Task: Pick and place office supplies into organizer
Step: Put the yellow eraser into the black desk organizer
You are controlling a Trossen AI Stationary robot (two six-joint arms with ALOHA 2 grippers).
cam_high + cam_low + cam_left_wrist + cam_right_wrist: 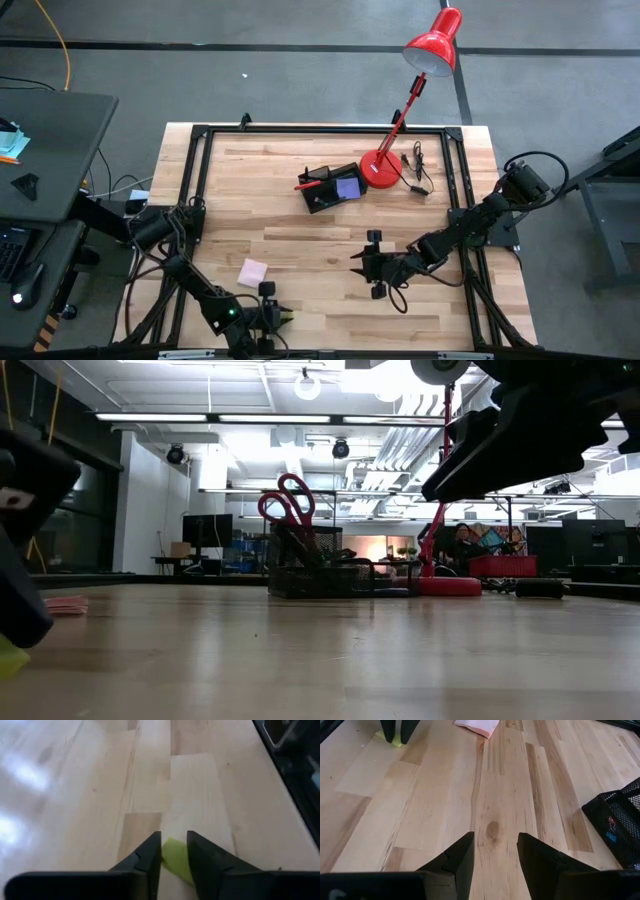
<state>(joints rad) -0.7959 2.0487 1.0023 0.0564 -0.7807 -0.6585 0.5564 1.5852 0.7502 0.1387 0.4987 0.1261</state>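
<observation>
At the near edge of the pale wooden table (300, 250), the left gripper (174, 854) pinches a small yellow-green sticky piece (176, 860) between its dark fingers, low over the wood, with a pink square sticky-note pad (253, 271) lying just beyond it. Farther right, the right gripper (495, 851) hovers spread and empty over bare planks. The black mesh organizer (332, 187), holding red-handled scissors (289, 503) and a purple pad (348, 187), sits at the far side touching the red desk lamp's round base (380, 169).

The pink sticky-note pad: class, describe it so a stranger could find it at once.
Start at the wooden table, then go to its near-left area by the left arm. The pink sticky-note pad lies flat and alone there; its purple twin sits in the black organizer.
</observation>
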